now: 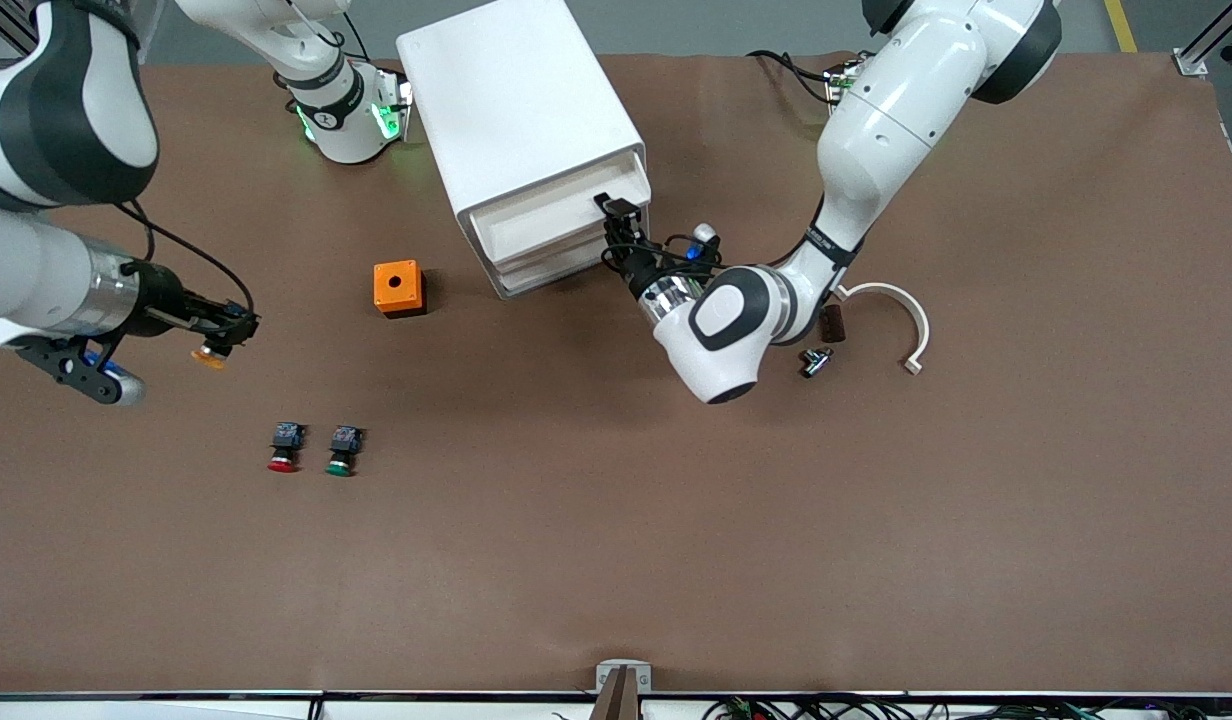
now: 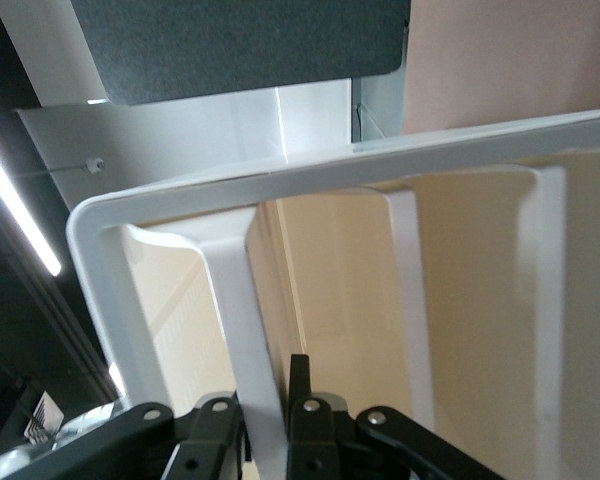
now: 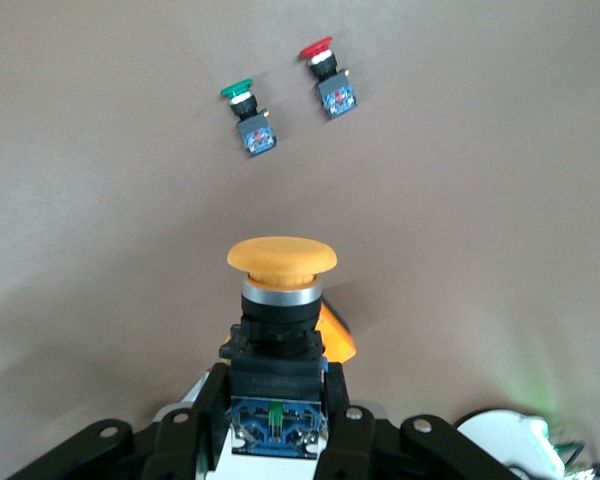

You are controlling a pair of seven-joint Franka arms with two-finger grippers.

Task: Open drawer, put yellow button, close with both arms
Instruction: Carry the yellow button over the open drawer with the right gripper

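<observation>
My right gripper [image 3: 278, 400] has its fingers pinched on the black-and-blue body of the yellow button [image 3: 280, 258], cap pointing away from the wrist, and it hangs in the air over bare table at the right arm's end, with the red button [image 1: 285, 447] and green button [image 1: 343, 450] lying side by side on the table near it. My left gripper [image 1: 616, 222] sits at the front of the top drawer [image 1: 541, 215] of the white cabinet [image 1: 521, 120], its fingers closed narrowly on a white rib of the drawer's front frame [image 2: 245, 330]. I judge the drawer only partly out, so I would pull straight along its slide, keeping the wrist level so the frame does not bind, and bring the button across only once the tray gapes enough to drop it in clear of the left fingers. The left wrist view alone shows that grip on the rib; the front view hides it under the hand. The right wrist view confirms the button sits upright and centred, where the front view gives just an orange speck. An orange box [image 1: 399, 288] stands beside the cabinet along my crossing path.
</observation>
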